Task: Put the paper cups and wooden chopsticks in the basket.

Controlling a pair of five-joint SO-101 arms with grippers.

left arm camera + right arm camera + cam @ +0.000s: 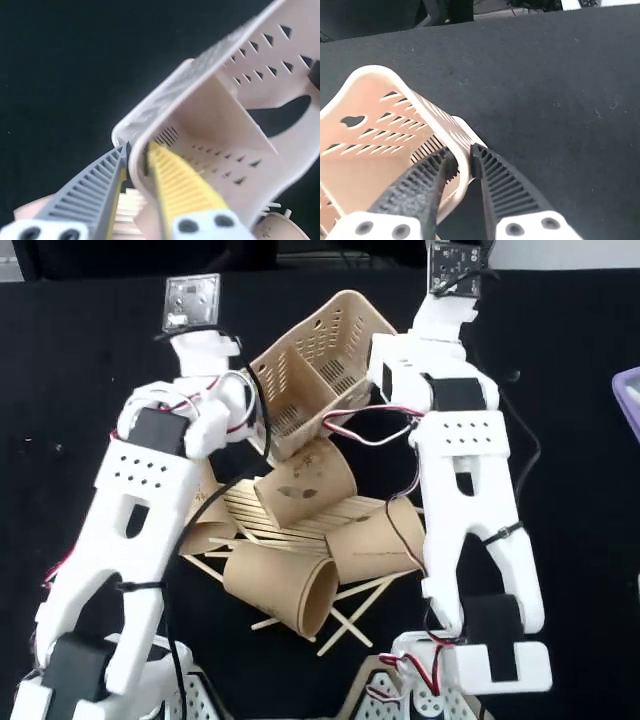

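Astride opposite basket [340, 320] walls, left end effector [136, 151] and right end effector [464, 152]

Overhead — both wrists close on basket [220, 120]

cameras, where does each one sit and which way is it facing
High view: fixed above the black table, looking down on the beige perforated plastic basket, brown paper cups and wooden chopsticks; both white arms show.
Left wrist view: on the left arm, looking along the left gripper, clamped on the basket's rim.
Right wrist view: on the right arm, looking along the right gripper, clamped on another rim corner.
Shared: all three show the basket.
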